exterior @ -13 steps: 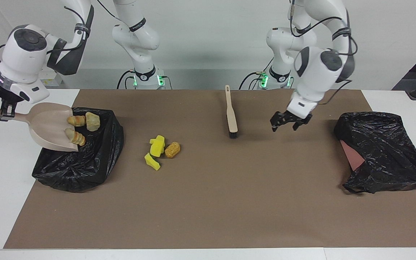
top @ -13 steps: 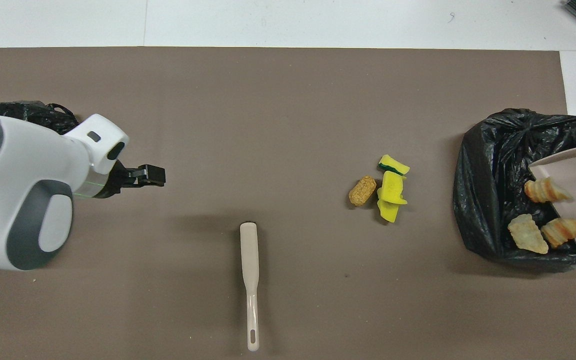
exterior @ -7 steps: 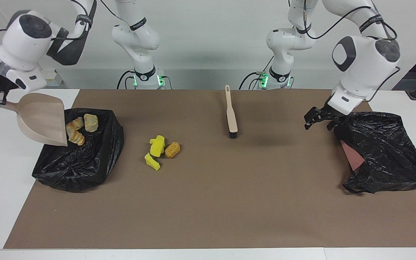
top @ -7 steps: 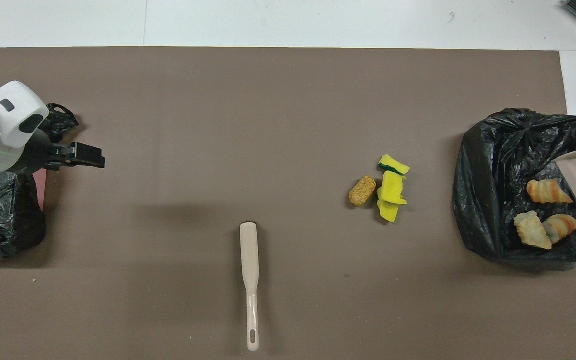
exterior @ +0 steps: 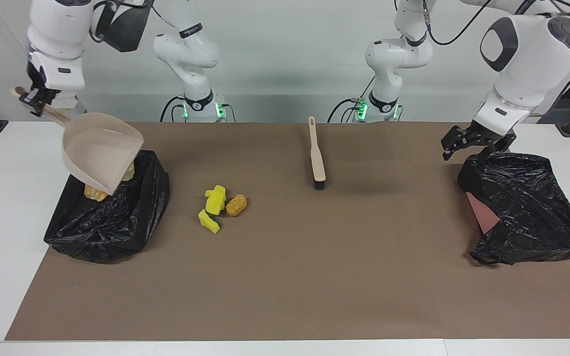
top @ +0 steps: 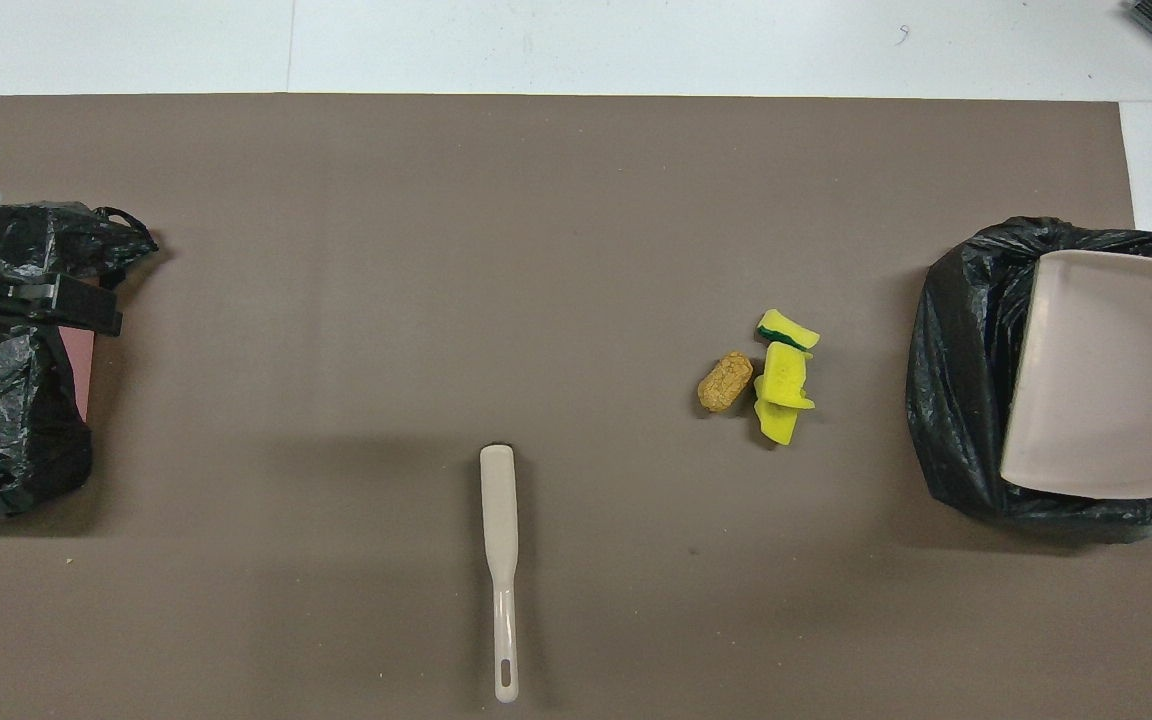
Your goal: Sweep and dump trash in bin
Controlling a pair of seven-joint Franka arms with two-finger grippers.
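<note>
The right gripper is clamped on the handle of the dustpan, tilted over the bin bag. Bread pieces lie in the bag beneath the pan. 3 yellow sponge chunks and 1 brown lump lie on the mat beside that bag. The left gripper, jaws spread wide, hangs over the second bag, with the brush between the 2 grippers.
</note>
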